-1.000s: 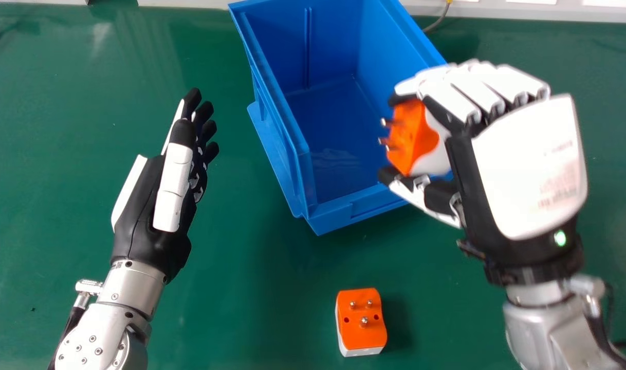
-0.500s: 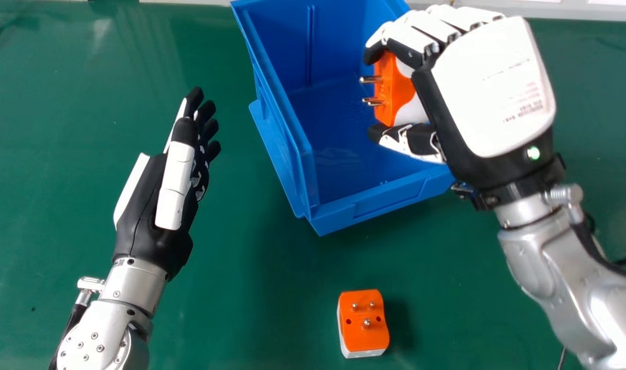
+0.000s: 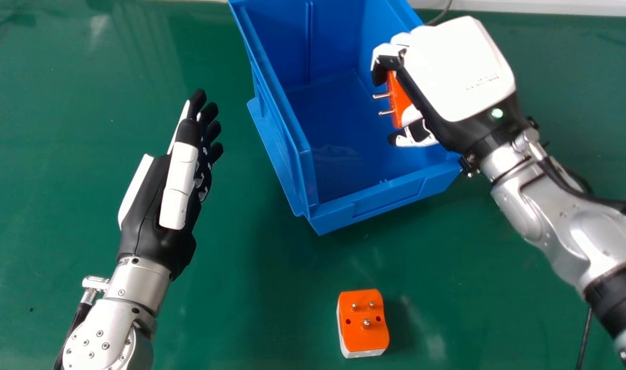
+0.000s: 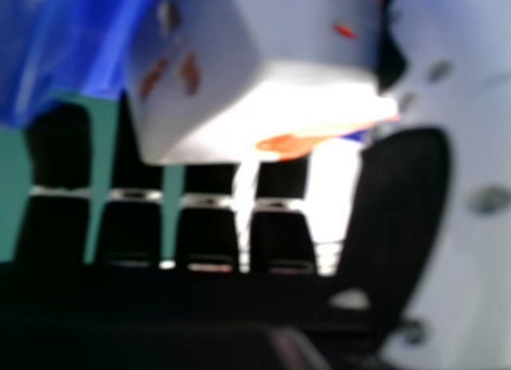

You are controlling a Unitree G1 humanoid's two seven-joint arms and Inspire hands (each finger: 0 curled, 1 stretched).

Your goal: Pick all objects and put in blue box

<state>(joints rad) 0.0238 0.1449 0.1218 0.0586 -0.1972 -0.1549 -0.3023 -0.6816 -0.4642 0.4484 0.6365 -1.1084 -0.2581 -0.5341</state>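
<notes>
A green tabletop (scuffed in spots), a pale strip beyond, a thin cable there.

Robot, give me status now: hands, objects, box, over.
Right hand gripping one orange-white adapter over blue box. Left hand open, empty. Second adapter on table. Nothing seen blocking box opening.

The green bench carries a blue box, open at the top, near its far edge; nearer the robot, apart from the box, an orange-and-white plug lies pins up.
</notes>
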